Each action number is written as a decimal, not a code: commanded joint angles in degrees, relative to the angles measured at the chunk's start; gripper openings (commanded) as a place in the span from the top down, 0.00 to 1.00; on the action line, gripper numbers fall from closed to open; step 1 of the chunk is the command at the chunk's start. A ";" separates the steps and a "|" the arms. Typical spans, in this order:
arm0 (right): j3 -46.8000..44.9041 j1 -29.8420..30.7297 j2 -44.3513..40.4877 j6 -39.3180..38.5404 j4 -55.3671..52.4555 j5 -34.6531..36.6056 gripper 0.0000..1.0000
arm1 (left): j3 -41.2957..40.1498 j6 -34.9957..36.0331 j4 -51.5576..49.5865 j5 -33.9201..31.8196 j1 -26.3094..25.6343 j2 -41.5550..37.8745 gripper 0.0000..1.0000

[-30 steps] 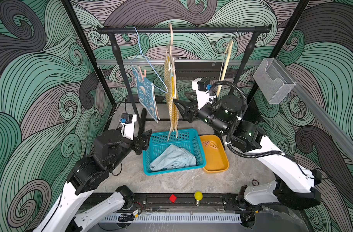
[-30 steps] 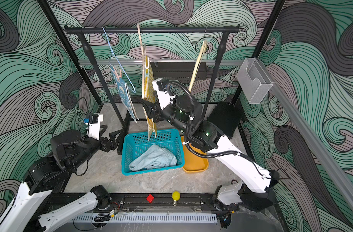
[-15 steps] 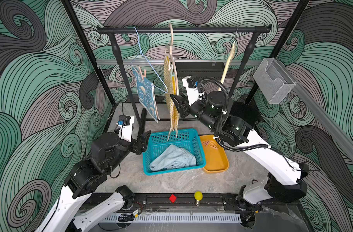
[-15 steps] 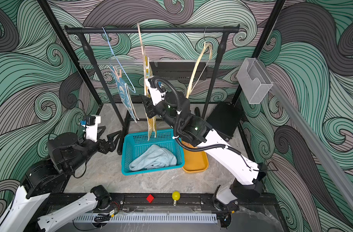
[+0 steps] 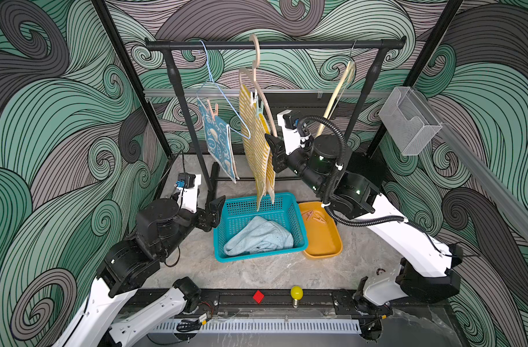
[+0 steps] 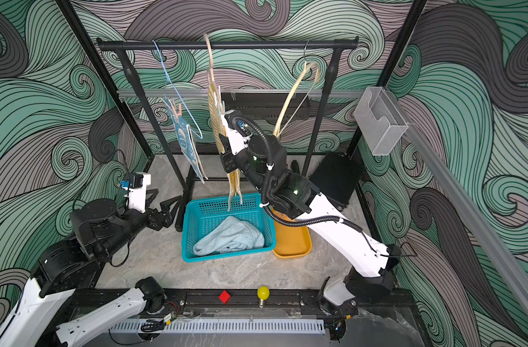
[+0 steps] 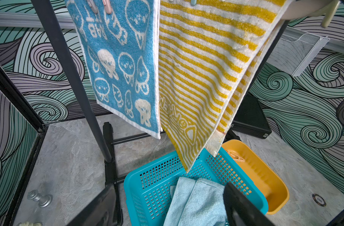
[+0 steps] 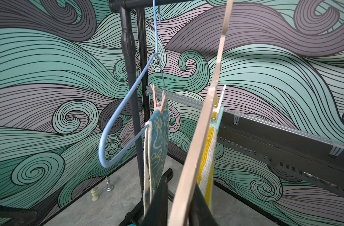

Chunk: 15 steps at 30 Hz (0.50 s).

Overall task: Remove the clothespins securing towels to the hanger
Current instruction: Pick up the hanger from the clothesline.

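Two pinkish clothespins (image 5: 212, 107) clipped side by side on the top edge of the blue bunny towel (image 5: 219, 144), hung on a thin blue hanger (image 8: 118, 121) at the left of the rail (image 5: 286, 45). At centre, a white peg (image 5: 253, 96) and a pale teal peg (image 5: 260, 110) pinching the yellow striped towel (image 5: 256, 150) to the wooden hanger (image 8: 198, 140). Loose pegs (image 5: 314, 217) lying in the orange tray (image 5: 322, 249) on the bench (image 5: 271, 270), just right of the teal basket (image 5: 256, 257) holding the fluffy pale-blue towel (image 5: 258, 237).

Too small and overlapping in the tray to count. Cut off at the frame edge in the left wrist view, only tips showing. Partly lost against the striped cloth in both top views: the right claw's tips.

Right claw (image 8: 181, 180): closed onto the wooden hanger's lower arm, one black finger on each side, striped towel just beside. Left claw (image 6: 163, 204): spread wide, held well above the bench in front of the rack, holding nothing.
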 commanded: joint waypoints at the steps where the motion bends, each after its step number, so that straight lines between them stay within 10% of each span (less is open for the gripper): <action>1: 1.62 0.26 -0.06 -2.20 0.60 2.00 0.91 | 0.06 0.46 0.61 -0.73 -0.28 -0.30 0.16; 15: 3.44 0.17 0.12 -4.91 3.39 5.60 1.00 | 1.15 0.70 0.44 -0.82 -0.28 0.42 0.16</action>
